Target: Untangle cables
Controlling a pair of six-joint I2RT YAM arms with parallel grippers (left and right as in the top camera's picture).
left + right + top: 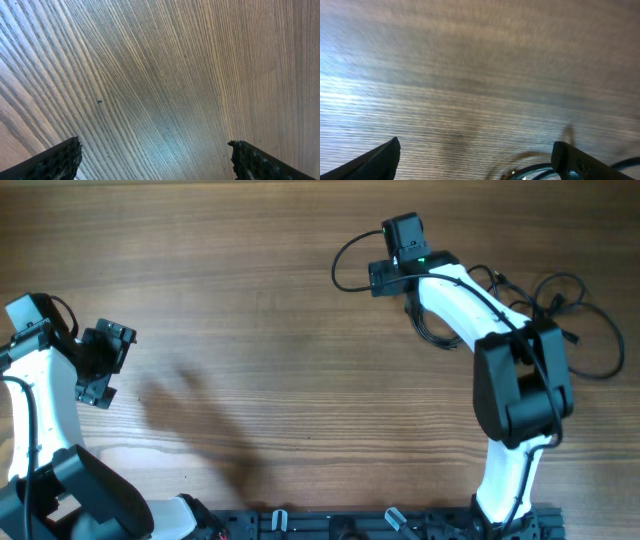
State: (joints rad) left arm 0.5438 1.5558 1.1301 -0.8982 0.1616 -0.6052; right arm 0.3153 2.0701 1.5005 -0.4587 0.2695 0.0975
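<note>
The cables (575, 315) are thin black cords lying in loose loops at the right of the wooden table. A small coil (437, 332) of them lies partly hidden under my right arm. My right gripper (388, 276) is at the far middle-right, to the left of the loops, open and empty. In the right wrist view its jaws (475, 160) stand wide apart, with a bit of cable (540, 171) at the bottom edge near the right finger. My left gripper (110, 365) is at the far left, far from the cables. Its jaws (155, 160) are open over bare wood.
A thicker black wire (345, 265) loops out from my right wrist to the left. My right arm (520, 390) lies across the cable area. A black rail (380, 525) runs along the front edge. The table (250, 330) is brown wood.
</note>
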